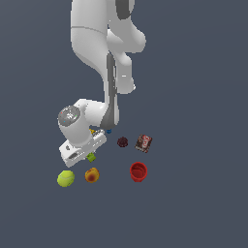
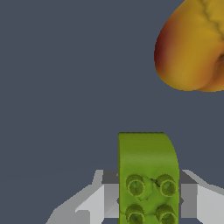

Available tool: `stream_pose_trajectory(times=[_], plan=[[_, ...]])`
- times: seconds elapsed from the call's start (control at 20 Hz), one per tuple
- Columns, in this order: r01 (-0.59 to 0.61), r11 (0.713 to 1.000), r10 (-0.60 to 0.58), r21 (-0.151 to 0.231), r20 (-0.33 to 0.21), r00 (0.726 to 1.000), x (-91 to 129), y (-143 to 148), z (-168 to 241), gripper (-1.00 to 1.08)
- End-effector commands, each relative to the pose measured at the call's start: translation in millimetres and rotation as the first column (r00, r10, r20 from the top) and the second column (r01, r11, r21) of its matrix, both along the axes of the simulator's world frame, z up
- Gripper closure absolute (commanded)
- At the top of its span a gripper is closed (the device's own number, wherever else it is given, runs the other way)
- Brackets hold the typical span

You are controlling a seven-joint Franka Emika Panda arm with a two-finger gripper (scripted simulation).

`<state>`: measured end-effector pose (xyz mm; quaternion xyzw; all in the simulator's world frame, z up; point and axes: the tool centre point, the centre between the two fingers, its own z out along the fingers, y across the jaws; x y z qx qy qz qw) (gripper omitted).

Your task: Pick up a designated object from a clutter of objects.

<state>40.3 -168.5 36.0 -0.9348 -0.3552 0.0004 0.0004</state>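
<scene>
The designated object, a tiny lime-green studded block [image 1: 91,156], sits just under the white hand in the exterior view. It fills the lower middle of the wrist view as a green block [image 2: 148,175]. My gripper [image 1: 90,153] straddles it. In the wrist view the gripper [image 2: 148,199] has a grey pad [image 2: 111,197] flush against each side of the block, with no gap showing, so it is shut on the block. Among the clutter of objects, the orange peach [image 1: 92,175] [image 2: 192,48] lies closest. The yellow-green tennis ball [image 1: 65,178] rests to the peach's left in the exterior view.
A red cup [image 1: 138,171] stands to the exterior view's right of the peach. Behind it are a dark berry [image 1: 122,142] and a dark-red box [image 1: 143,143]. A blue figure [image 1: 109,131] and a yellow cube [image 1: 93,131] peek out behind the wrist.
</scene>
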Motion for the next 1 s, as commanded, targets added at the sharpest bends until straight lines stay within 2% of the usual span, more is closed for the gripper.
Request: stream_pose_trajectory(times=[0.0,0.3,0.95], plan=[[0.0,1.0,0.0,0.0,0.001,1.0,-4.3,0.1,12.6,1.08],[0.0,1.0,0.0,0.0,0.001,1.0,-20.4,1.0,54.6,1.08],[0.0,1.0,0.0,0.0,0.001,1.0,-64.5,3.2,173.3,1.08]])
